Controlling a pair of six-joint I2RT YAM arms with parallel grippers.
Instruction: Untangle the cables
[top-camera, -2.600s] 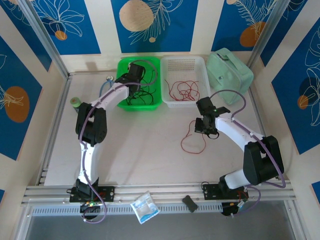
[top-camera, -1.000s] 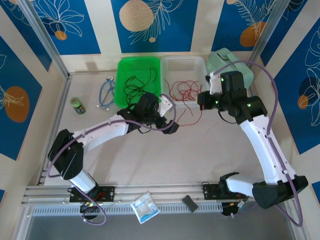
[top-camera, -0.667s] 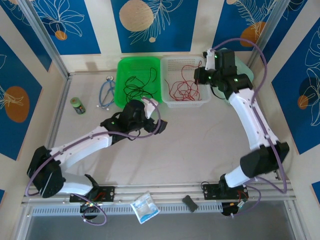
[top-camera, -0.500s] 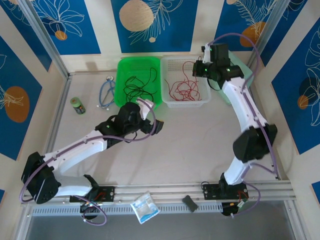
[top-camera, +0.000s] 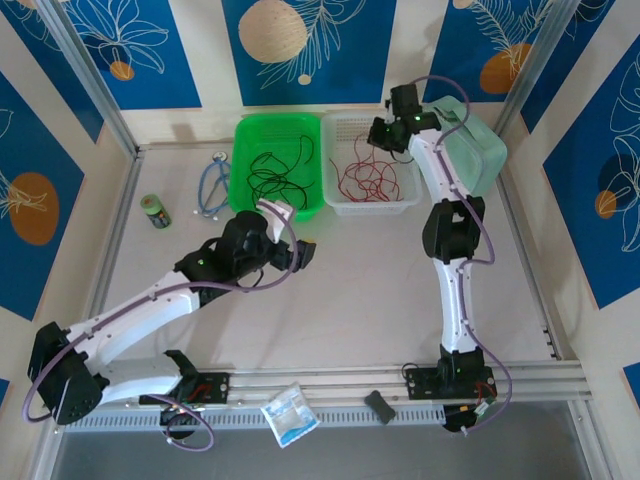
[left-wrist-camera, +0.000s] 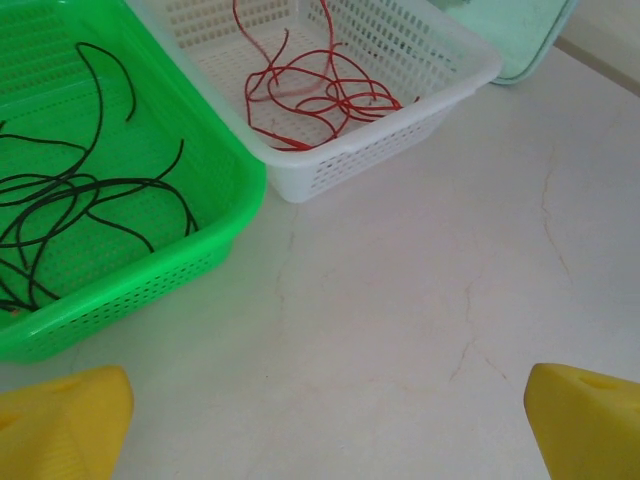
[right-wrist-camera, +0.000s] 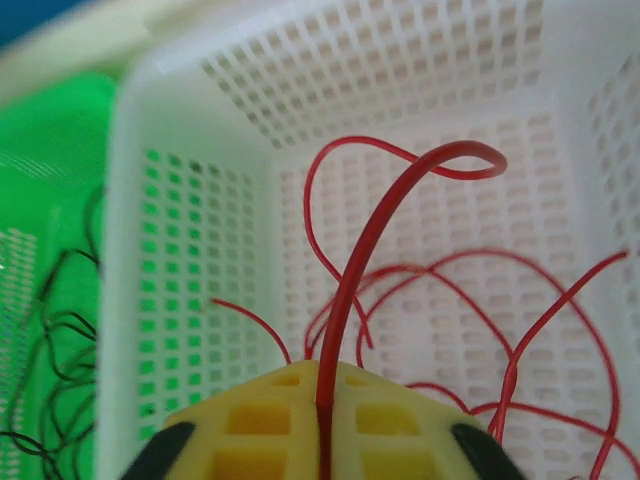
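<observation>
Several red cables (top-camera: 365, 180) lie looped in the white basket (top-camera: 365, 207). Black cables (top-camera: 270, 175) lie in the green basket (top-camera: 240, 135) beside it. My right gripper (top-camera: 378, 135) hangs over the white basket's far side. In the right wrist view its yellow fingers (right-wrist-camera: 250, 420) are shut on one red cable (right-wrist-camera: 370, 250), which arches up above the pile. My left gripper (top-camera: 300, 255) is well above the bare table in front of the green basket. It stands open, with its fingertips (left-wrist-camera: 70, 410) wide apart and nothing between them.
A blue stethoscope (top-camera: 212, 190) and a small green can (top-camera: 153, 210) sit left of the green basket. A mint case (top-camera: 470, 150) stands right of the white basket. A white packet (top-camera: 290, 412) and a black block (top-camera: 380, 405) lie on the front rail.
My right gripper has carried a red cable from the table up over the white basket. My left arm has drawn back from the baskets toward the table's near left, opening wider.
</observation>
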